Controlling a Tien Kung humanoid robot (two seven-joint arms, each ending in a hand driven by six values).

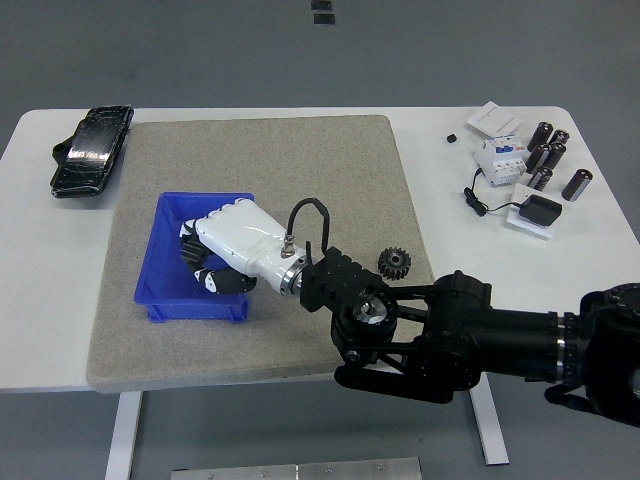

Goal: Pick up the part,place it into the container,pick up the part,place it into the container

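Observation:
My right hand (200,268), white with dark fingertips, reaches in from the lower right and hovers inside the blue container (170,215) on the mat's left half. Its fingers (190,258) are curled around a dark part that is mostly hidden by the palm. The hand covers most of the container's floor, so whatever lies in there is out of sight. A black gear (394,263) lies on the grey mat (300,160) to the right of the container, just behind my forearm. My left arm does not show.
A black pouch (90,148) lies at the table's far left. At the far right stand dark cylinders (550,155), a white breaker (500,156), a black adapter with cable (540,211) and white boxes (495,118).

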